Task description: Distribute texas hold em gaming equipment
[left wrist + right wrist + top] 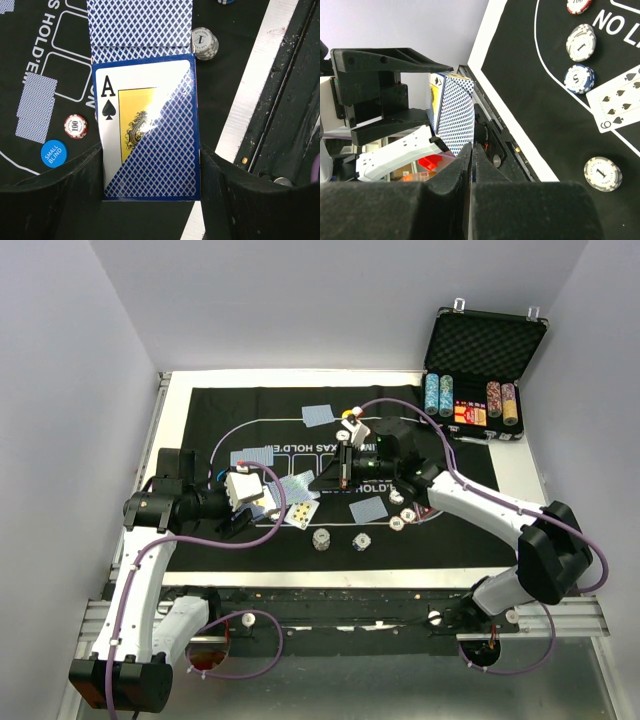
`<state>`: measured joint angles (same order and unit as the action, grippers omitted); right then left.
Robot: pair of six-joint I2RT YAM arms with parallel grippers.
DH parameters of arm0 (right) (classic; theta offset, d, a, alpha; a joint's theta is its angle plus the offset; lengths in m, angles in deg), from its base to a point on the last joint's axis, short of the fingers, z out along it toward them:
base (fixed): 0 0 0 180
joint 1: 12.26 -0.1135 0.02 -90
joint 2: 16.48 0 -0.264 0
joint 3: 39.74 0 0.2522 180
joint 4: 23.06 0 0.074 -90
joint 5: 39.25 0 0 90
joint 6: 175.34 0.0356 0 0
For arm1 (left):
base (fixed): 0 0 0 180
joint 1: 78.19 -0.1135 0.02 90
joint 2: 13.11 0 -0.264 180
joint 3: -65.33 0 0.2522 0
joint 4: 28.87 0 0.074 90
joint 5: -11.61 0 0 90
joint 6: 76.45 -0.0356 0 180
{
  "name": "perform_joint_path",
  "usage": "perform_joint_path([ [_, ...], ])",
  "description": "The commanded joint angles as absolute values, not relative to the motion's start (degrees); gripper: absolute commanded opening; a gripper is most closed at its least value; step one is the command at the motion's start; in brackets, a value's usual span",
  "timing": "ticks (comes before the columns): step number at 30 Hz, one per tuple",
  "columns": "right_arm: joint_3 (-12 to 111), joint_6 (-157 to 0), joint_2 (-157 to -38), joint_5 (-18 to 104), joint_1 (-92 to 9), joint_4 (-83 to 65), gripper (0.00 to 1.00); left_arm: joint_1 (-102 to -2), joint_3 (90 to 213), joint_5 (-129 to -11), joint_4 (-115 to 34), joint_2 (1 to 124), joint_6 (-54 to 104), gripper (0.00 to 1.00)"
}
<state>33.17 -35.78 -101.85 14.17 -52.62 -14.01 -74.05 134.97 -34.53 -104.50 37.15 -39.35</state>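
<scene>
Clamping the deck box (145,100) tight between its fingers, the left gripper (151,150) hovers over the black mat (420,550); the right gripper (471,155), fingers nearly touching, points at it; cards (318,415) and chip stacks (321,538) dot the mat.

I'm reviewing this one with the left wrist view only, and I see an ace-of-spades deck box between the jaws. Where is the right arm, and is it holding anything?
Observer: The right gripper is out over the middle of the black mat. Its jaws are nearly together, and I cannot tell if a card is pinched.
Operator: Any card face up?
Observer: Yes, one spade card lies face up on the mat.
Operator: Any chips off the mat?
Observer: An open black case at the table's far right corner holds chip rows.
</scene>
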Motion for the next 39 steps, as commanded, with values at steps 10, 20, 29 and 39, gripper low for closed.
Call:
perform_joint_path([
  [10, 28.95, -31.73, -97.7, 10.5, -49.97, -17.03, 0.06, -73.97, 136.66, -32.25, -103.28, 37.08, -39.71, 0.48],
  [20, 28.16, -29.01, -95.94, 8.21, -48.91, -19.93, 0.05, -73.97, 136.31, -32.33, -103.19, 36.82, -39.62, 0.47],
  [29, 24.48, -28.22, -91.98, 5.67, -42.5, -18.7, 0.01, -73.97, 136.13, -32.33, -102.92, 36.9, -39.71, 0.47],
  [39, 20.6, -34.96, -89.96, 6.62, -34.68, -9.76, 0.01, -73.97, 136.22, -32.42, -103.19, 36.9, -39.71, 0.47],
])
